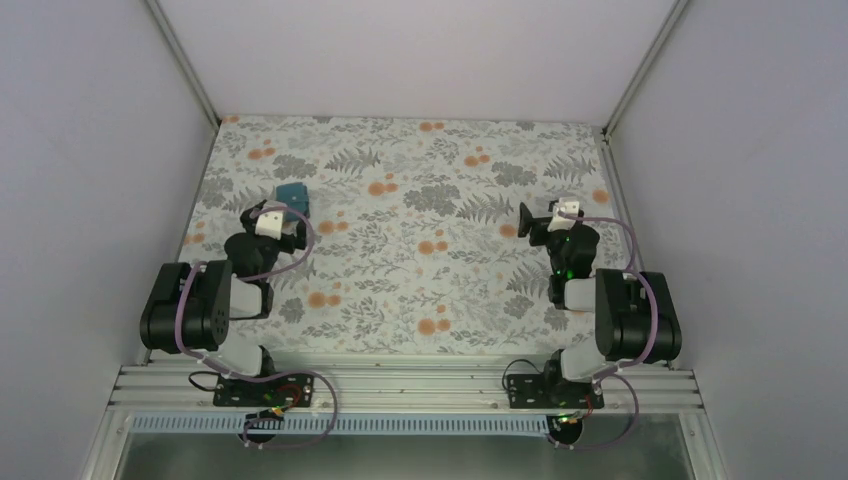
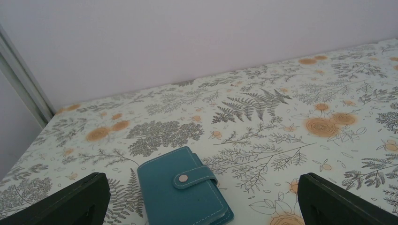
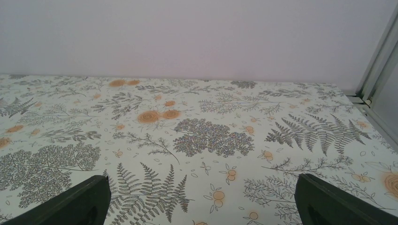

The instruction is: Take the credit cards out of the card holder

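- The card holder (image 2: 185, 192) is a small blue-green wallet. It lies flat on the left side of the desk (image 1: 450, 290), toward the back.
- It is folded shut. A strap (image 2: 201, 174) goes over its edge, and a little silver button (image 2: 183, 178) holds the strap down.
- The left claw (image 1: 278, 216) is wide open and holds nothing. It sits just in front of the card holder and points at it.
- In the left wrist view, the card holder lies between the two black fingers (image 2: 70, 204), closer to the left one. It does not touch either finger.
- The right claw (image 1: 545, 213) is wide open too and holds nothing. It is on the right side of the desk, far from the card holder.
- Under the right claw there is only the cloth (image 3: 211, 136), with grey leaves and orange flowers on it.
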